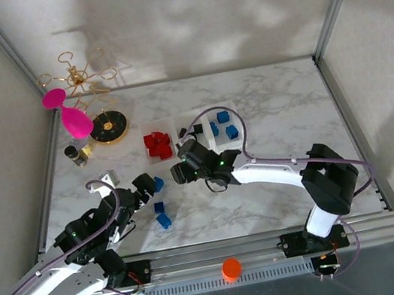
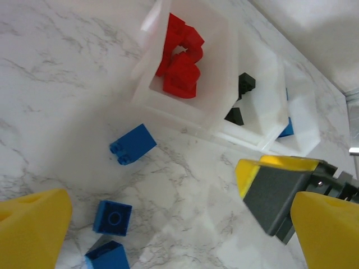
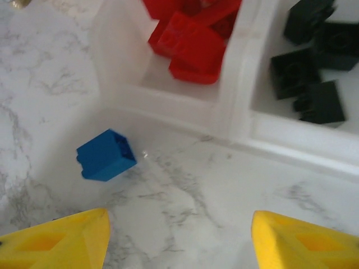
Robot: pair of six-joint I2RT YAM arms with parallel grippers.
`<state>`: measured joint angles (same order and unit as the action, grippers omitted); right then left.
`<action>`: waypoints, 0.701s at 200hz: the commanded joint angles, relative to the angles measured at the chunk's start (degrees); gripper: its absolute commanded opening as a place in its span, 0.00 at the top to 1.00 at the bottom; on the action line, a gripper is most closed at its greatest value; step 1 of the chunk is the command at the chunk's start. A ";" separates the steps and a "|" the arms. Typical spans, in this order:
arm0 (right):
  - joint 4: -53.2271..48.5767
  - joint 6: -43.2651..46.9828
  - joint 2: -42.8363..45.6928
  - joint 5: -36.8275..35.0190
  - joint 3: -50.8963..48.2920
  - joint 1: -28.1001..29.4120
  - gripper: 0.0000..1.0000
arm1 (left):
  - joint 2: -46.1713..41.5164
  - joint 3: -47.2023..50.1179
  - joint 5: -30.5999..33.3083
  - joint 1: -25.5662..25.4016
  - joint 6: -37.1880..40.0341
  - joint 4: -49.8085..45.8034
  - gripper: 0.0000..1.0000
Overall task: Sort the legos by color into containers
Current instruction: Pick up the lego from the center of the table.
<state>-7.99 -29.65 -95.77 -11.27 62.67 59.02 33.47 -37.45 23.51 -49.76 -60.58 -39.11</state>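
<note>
Three joined clear containers (image 1: 209, 141) stand mid-table. Red legos (image 1: 157, 144) fill the left bin, black ones (image 3: 311, 73) the middle bin, blue ones (image 1: 224, 127) the right bin. Three blue legos lie loose on the marble: (image 1: 158, 183), (image 1: 159, 207), (image 1: 164, 220). My left gripper (image 1: 146, 188) hangs open beside them, and in its wrist view (image 2: 179, 238) they lie left of centre (image 2: 132, 144), (image 2: 113, 217). My right gripper (image 1: 179, 172) is open and empty just in front of the bins (image 3: 238, 73). A blue lego (image 3: 106, 155) lies ahead and left of its jaws (image 3: 179, 244).
A gold wire stand on a round black-and-gold base (image 1: 109, 127) stands at back left with a pink object (image 1: 74, 120) and a small jar (image 1: 76, 155). An orange cap (image 1: 231, 268) sits on the near rail. One right-gripper finger (image 2: 272, 193) shows close to my left jaws.
</note>
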 commanded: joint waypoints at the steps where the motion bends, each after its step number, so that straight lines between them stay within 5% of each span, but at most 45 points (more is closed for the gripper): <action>1: 2.05 -1.63 -4.00 -0.16 1.27 1.97 0.31 | -1.62 0.77 2.50 0.54 -1.89 -3.87 0.00; 140: 3.14 7.55 -25.55 1.92 19.13 5.40 0.14 | -6.04 0.54 5.69 0.54 -3.84 -7.88 0.00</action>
<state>-3.66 -25.65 -118.13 -7.70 78.15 64.01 28.12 -37.26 27.07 -49.76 -63.29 -44.60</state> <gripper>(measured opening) 0.844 0.994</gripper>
